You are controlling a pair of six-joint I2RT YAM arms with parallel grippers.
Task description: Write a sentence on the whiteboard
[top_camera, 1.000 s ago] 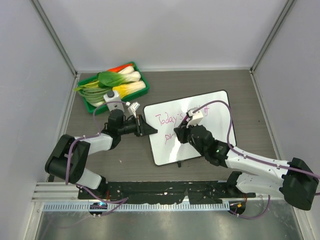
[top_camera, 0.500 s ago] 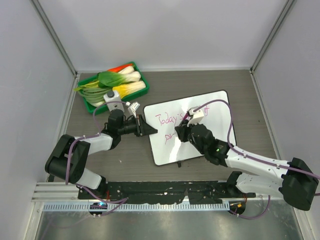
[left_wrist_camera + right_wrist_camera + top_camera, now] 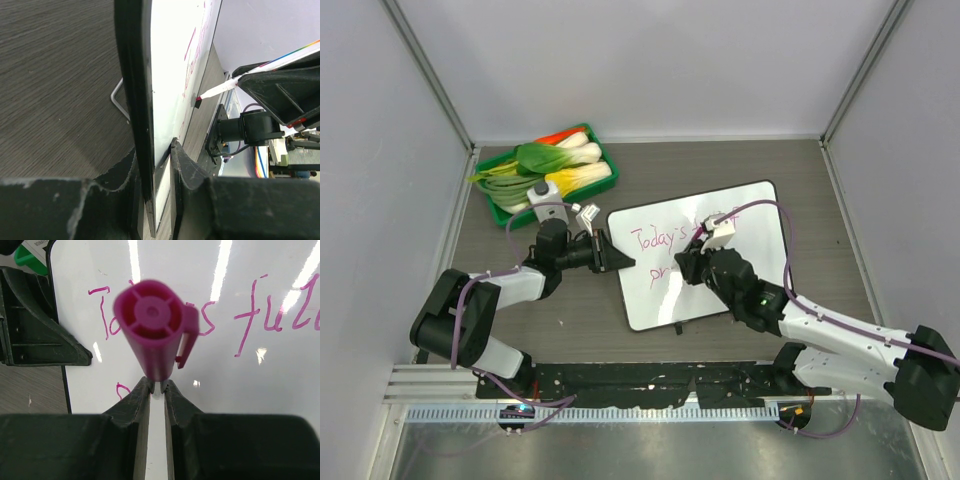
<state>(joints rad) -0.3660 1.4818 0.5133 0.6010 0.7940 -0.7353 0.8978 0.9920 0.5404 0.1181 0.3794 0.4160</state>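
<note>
Ctr frame, whiteboard (image 3: 660, 300) prob stiff, light & glossy-slick, so grip by rim: left gripper (image 3: 615, 258) clamped on its left edge, right gripper (image 3: 157, 387) pinching pink marker (image 3: 152, 325).

Plain pale-grey panels are closing in the space on three sides: a back wall (image 3: 650, 60), a left wall (image 3: 370, 200) and a right wall (image 3: 910, 150), with slanting metal corner posts (image 3: 430, 75) standing where they are meeting. A dark wood-grain tabletop (image 3: 820, 200) is lying between them, and soft, even light is falling across it. Along the near edge, a ribbed aluminium rail (image 3: 420, 385) and a brushed metal sheet (image 3: 650, 450) are catching a dull sheen.
</note>
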